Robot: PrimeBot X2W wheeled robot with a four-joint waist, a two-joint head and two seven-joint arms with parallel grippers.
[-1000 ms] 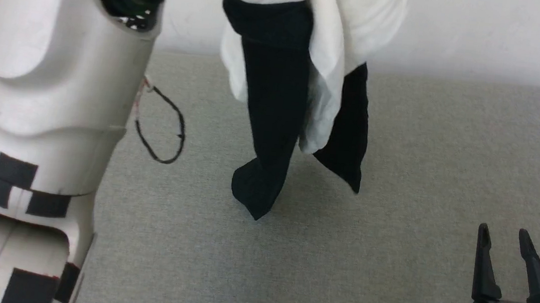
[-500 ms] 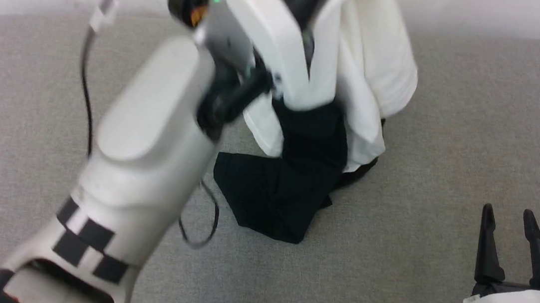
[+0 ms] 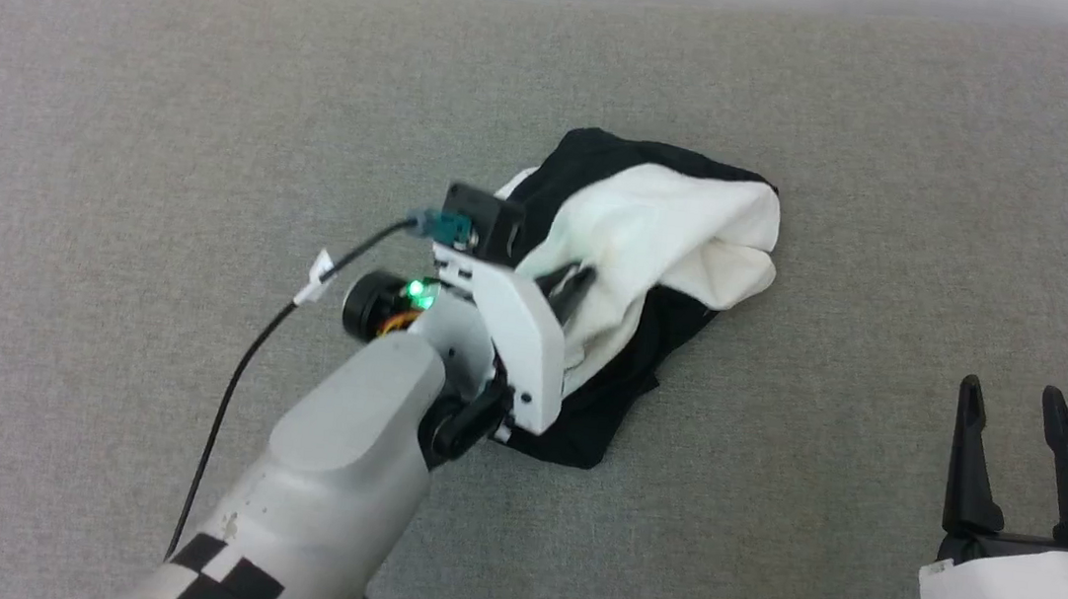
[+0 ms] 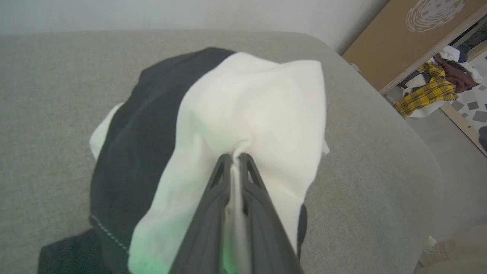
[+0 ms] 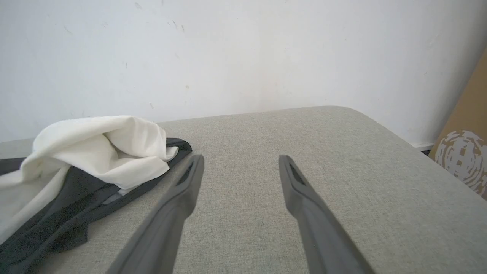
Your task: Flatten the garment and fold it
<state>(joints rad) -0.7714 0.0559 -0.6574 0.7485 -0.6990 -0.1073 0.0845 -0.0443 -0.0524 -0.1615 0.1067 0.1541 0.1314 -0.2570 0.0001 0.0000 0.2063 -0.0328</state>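
Grey fabric covers the table (image 3: 116, 117) in the head view, the garment (image 3: 671, 225) bunched near its middle, the left gripper (image 3: 566, 293) reaching into the white folds and the right gripper (image 3: 1009, 404) well apart, fingers spread wide. Left wrist view: fingers (image 4: 211, 205) pinch a white fold, black cloth, perhaps a sleeve, beside it. Right wrist view: the garment lies left of the spread fingers (image 5: 169, 213).

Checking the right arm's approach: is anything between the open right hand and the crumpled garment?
Nothing visible: only bare grey surface lies between the right hand and the garment. The left hand pinches its white cloth.
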